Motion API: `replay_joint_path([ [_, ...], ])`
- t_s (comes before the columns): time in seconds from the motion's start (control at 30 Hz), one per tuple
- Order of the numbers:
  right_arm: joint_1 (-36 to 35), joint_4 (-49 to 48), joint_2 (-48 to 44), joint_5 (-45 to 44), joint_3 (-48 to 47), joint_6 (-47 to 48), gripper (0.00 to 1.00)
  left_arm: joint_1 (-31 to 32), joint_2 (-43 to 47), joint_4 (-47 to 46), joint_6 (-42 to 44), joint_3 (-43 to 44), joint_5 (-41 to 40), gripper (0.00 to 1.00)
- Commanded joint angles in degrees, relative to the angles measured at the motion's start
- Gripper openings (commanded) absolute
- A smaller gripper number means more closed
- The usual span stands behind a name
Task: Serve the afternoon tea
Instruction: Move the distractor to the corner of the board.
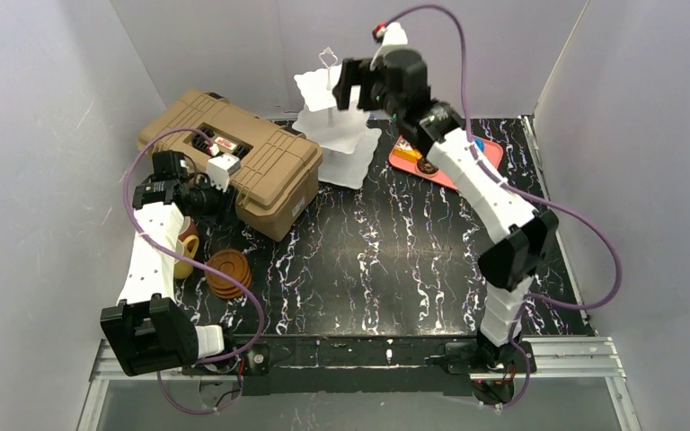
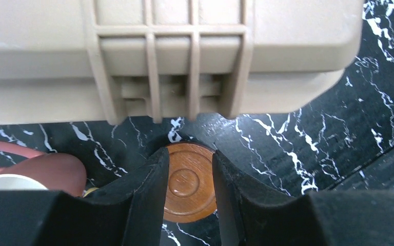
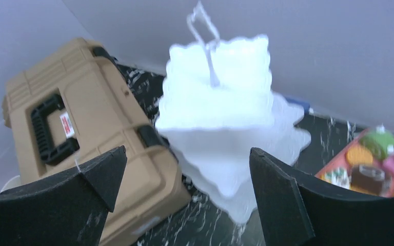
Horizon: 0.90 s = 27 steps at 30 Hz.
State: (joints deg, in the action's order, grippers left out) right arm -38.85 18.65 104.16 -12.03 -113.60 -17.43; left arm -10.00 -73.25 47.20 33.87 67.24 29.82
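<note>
The left gripper (image 2: 190, 154) is hanging well above the black, white-veined table (image 1: 386, 260), with its jaws standing part-way apart. A round brown saucer (image 2: 187, 187) is showing in the gap. It is lying flat behind the two fingers, which are covering its left and right edges; they are not pressing on it. Left of these jaws a pink cup (image 2: 36, 171) is sitting on the table, partly hidden by the finger. Straight ahead of the fingertips, the ribbed side of the tan case (image 2: 184, 51) is filling the view, near them but apart. Behind the jaws, toward the arm's base, a stack of saucers (image 1: 229, 274) and a yellow cup (image 1: 184, 262) are resting on the dark surface.

Pale grey walls (image 1: 54, 90) are closing in the table on its left, far and right sides.

The right gripper (image 3: 187, 151) is hovering high at the far side, its jaws spread wide and free. Beyond the gap, centred between the two fingers, the white three-tier stand (image 3: 220, 113) is standing upright on the table before the far wall, its wire loop on top. The case is lying beyond the left finger, just beside the stand. Beyond the right finger, a pink-red tray (image 1: 494, 154) is carrying the toy pastries (image 3: 369, 164), well apart from the jaws.
</note>
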Motion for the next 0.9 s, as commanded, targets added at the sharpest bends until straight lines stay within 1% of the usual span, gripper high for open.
replay_joint_path([
  [0.0, 6.1, 6.6, 10.5, 19.2, -16.6, 7.8, 0.98, 0.2, 2.1, 4.9, 1.8, -0.6, 4.1, 0.35],
  [0.03, 7.5, 6.5, 12.6, 22.5, -19.6, 7.7, 0.98, 0.3, 2.0, 5.3, 2.1, -0.6, 4.2, 0.35],
  [0.1, 10.2, 3.8, 15.3, 29.1, -22.2, 6.3, 0.98, 0.4, 1.9, 5.8, 2.5, -0.6, 4.4, 0.35],
  [0.17, 12.0, -1.1, 17.0, 34.8, -21.6, 4.7, 0.98, 0.5, 1.9, 6.3, 2.8, -0.7, 4.9, 0.35],
  [0.27, 13.1, -5.9, 18.9, 39.3, -20.6, 3.8, 0.98, 0.7, 2.1, 7.4, 3.8, -0.5, 6.2, 0.35],
  [0.37, 13.1, -12.9, 19.3, 39.7, -18.1, 3.5, 0.98, 1.1, 2.2, 8.5, 5.1, -0.5, 7.1, 0.35],
  [0.5, 13.1, -21.4, 21.0, 37.5, -16.8, 2.8, 0.98, 1.3, 2.1, 9.2, 7.1, -0.5, 6.8, 0.35],
  [0.6, 13.0, -25.3, 23.6, 35.5, -18.3, 1.9, 0.98, 1.4, 2.2, 9.2, 7.1, -0.1, 7.5, 0.35],
  [0.73, 12.8, -32.6, 27.1, 33.6, -19.8, 0.9, 0.97, 1.9, 1.8, 9.1, 6.2, 0.2, 10.6, 0.35],
  [0.87, 12.7, -37.0, 31.1, 33.0, -23.5, -0.1, 0.96, 3.1, 0.3, 9.1, 4.9, 1.4, 10.2, 0.35],
])
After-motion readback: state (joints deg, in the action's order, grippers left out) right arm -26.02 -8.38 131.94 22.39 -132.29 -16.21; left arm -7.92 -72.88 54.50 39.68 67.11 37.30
